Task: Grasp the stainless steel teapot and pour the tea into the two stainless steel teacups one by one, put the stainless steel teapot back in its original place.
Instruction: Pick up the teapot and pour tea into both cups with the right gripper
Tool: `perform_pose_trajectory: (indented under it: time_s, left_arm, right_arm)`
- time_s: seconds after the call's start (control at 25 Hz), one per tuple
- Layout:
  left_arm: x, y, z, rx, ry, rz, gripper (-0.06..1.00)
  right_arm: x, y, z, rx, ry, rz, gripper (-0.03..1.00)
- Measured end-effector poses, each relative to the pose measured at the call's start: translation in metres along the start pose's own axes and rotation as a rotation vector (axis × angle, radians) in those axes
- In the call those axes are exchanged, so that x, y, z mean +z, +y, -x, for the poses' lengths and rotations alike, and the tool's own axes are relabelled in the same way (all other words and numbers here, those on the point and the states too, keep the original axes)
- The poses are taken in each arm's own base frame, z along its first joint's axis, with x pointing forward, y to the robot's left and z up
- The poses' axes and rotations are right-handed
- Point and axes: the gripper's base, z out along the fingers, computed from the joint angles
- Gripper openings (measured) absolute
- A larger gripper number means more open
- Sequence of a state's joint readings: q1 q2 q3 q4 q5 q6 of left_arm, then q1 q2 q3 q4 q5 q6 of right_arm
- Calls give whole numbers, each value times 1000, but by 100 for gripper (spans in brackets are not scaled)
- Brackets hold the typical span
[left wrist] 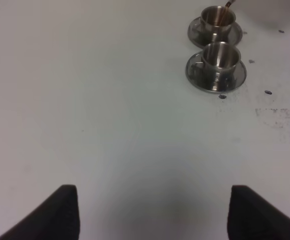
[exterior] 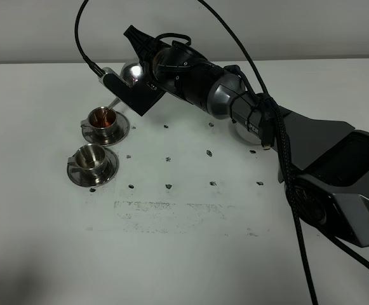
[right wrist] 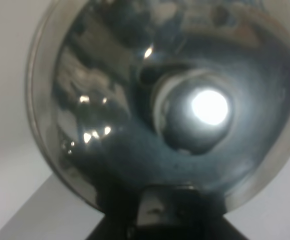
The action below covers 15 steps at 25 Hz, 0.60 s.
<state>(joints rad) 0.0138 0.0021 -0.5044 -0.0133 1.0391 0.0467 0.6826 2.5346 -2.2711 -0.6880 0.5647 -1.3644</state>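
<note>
Steel teapot point(exterior: 132, 72) tilted, spout toward far teacup point(exterior: 101, 121), apparently pouring.

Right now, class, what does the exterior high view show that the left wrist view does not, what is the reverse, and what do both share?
Only the exterior high view shows the right gripper holding the stainless steel teapot tilted, spout down toward the far teacup. Only the left wrist view shows the left gripper, open, facing bare table. Both show the far teacup and the near teacup, each on a saucer, and dark marks on the table.
</note>
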Motion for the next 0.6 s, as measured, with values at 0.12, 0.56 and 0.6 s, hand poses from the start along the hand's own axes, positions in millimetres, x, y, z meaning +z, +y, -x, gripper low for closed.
perform_pose_trajectory:
  time_s: [0.12, 0.56, 0.6]
  left_arm:
    - [0, 0, 0, 0, 0, 0, 61]
    - [0, 0, 0, 0, 0, 0, 61]
    - [0, 0, 0, 0, 0, 0, 61]
  right_arm:
    - [0, 0, 0, -5, 2, -2, 20]
    - [0, -2, -1, -44, 11, -21, 20]
    - [0, -2, -1, -45, 10, -26, 20]
